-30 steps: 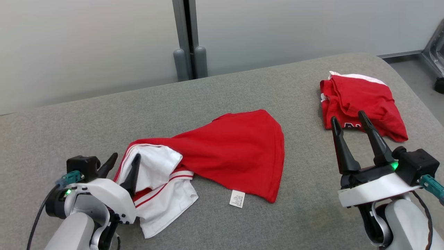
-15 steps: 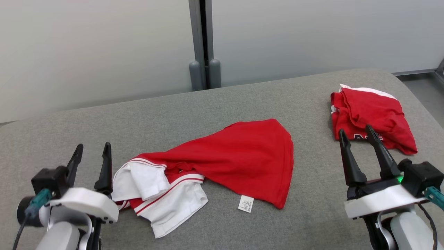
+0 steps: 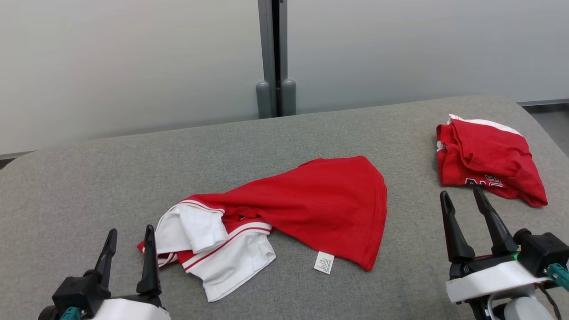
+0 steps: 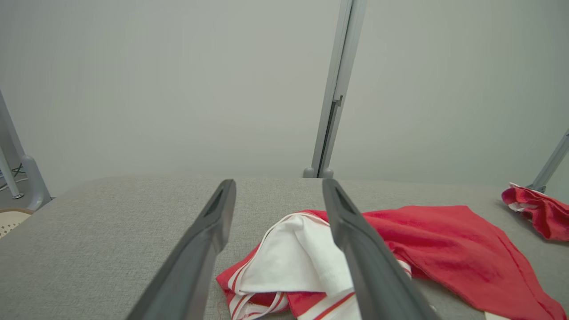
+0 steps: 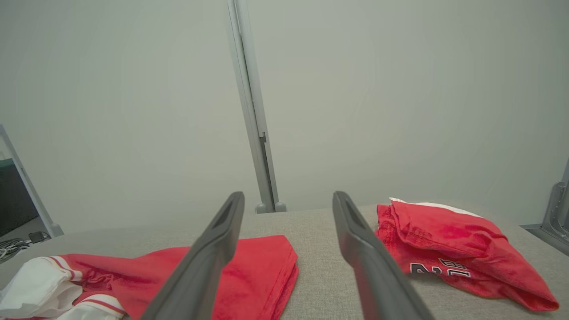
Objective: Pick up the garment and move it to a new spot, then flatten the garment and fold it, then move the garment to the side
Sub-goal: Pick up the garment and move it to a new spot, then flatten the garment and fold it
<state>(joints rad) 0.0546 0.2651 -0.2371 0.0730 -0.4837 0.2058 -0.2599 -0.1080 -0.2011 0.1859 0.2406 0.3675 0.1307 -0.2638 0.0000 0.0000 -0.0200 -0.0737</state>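
two red garments [image 3: 311,209] [image 3: 489,155], one grey table [image 3: 89,186], one white label [image 3: 324,262]

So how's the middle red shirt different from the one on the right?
The middle garment lies spread out and loose; the right-hand garment is folded into a compact bundle. The middle garment shows white striped sleeves and a tag; the right-hand garment shows dark lettering and a thin white edge. Both are red and white, resting on the grey table.

print on the white tag [image 3: 324,262] is too small to read. a fold hides some lettering [image 3: 474,182] on the folded shirt [image 3: 489,155].
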